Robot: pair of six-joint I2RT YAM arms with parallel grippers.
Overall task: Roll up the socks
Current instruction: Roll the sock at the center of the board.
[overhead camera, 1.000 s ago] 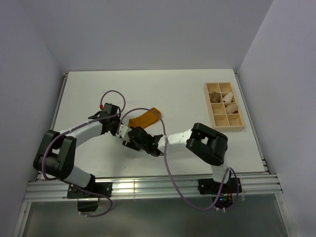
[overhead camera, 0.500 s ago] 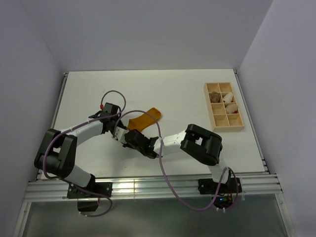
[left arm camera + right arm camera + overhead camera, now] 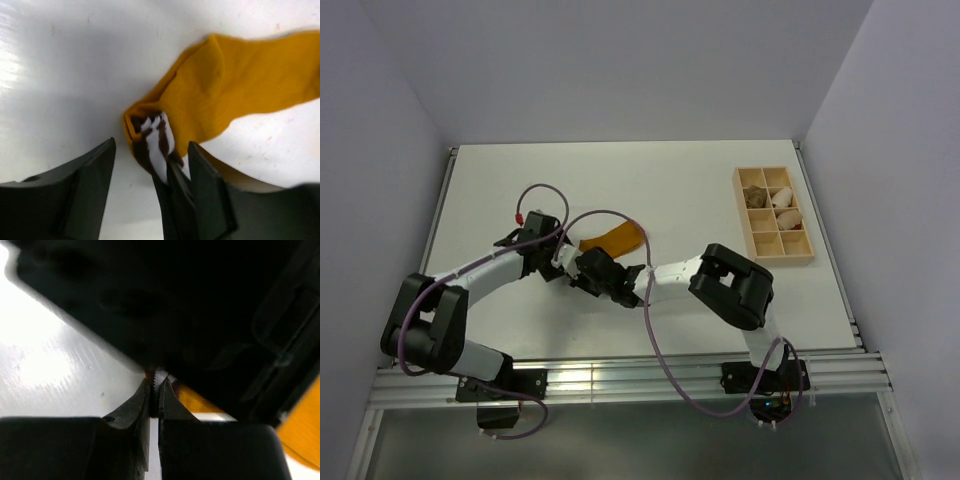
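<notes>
The left gripper (image 3: 152, 146) stands wide astride the mustard sock (image 3: 240, 80) at its striped cuff (image 3: 156, 137), low over the table (image 3: 690, 180). The right gripper (image 3: 155, 386) pinches that cuff, jaws almost together.

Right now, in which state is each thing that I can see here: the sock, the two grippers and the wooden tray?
mustard sock: lying unrolled, its striped cuff end bunched up and pinched.
left gripper: open, one finger on each side of the cuff.
right gripper: shut on the mustard sock's cuff.
wooden tray: partly filled, with small rolled bundles in some compartments and other compartments bare.
</notes>
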